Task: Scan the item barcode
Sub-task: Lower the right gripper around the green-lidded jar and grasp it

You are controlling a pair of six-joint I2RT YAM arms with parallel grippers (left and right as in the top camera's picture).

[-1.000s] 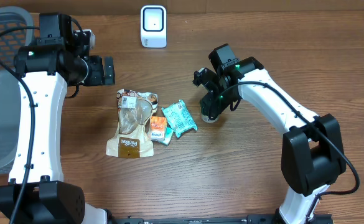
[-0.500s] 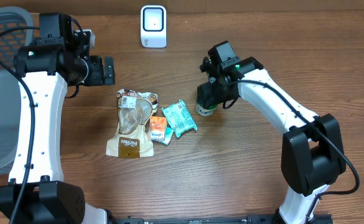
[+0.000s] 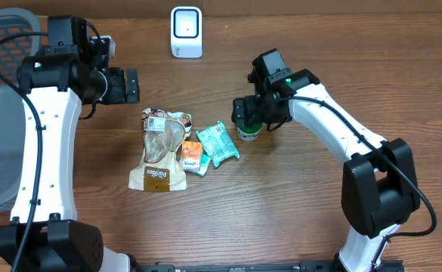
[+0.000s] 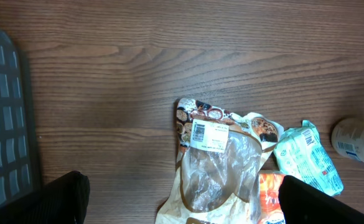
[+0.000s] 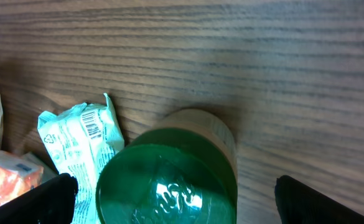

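From overhead, the bottle (image 3: pixel 247 134) is sitting on the table (image 3: pixel 281 219) just right of the teal packet (image 3: pixel 217 142), under the right gripper (image 3: pixel 248 115). In the left wrist view, the left gripper (image 4: pixel 188 196) is hanging wide open, empty, above a bag (image 4: pixel 216 168). In the right wrist view, the jaws are standing wide apart around the bottle's green cap (image 5: pixel 166 183), gripping nothing.
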